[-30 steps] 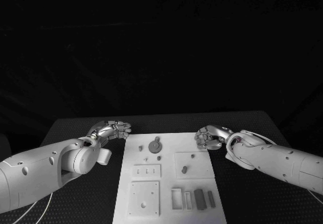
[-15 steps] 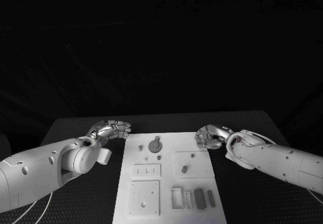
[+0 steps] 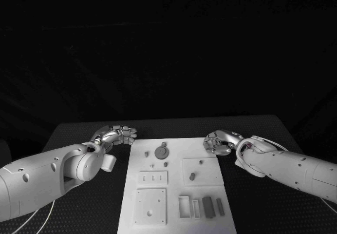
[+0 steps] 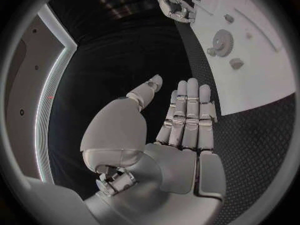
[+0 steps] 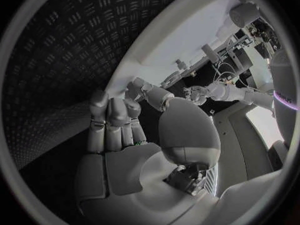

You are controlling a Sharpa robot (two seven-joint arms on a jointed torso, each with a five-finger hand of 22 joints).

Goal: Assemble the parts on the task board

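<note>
One counter (image 3: pixel 84 130), black, carries everything. One task board (image 3: pixel 177 195) lies on it, a white plate between the arms. Two arms come in, one from the left and one from the right, and each ends in one robot hand: the left robot hand (image 3: pixel 117 135) and the right robot hand (image 3: pixel 218 142), so two in all. On the far part of the board there is one round disc part (image 3: pixel 161 154), with one small peg (image 3: pixel 147 154) just left of it. At the near right stand two dark upright bars (image 3: pixel 213 206). The board also bears three raised square plates (image 3: pixel 152 179). The smaller pieces on them are two in number.
</note>
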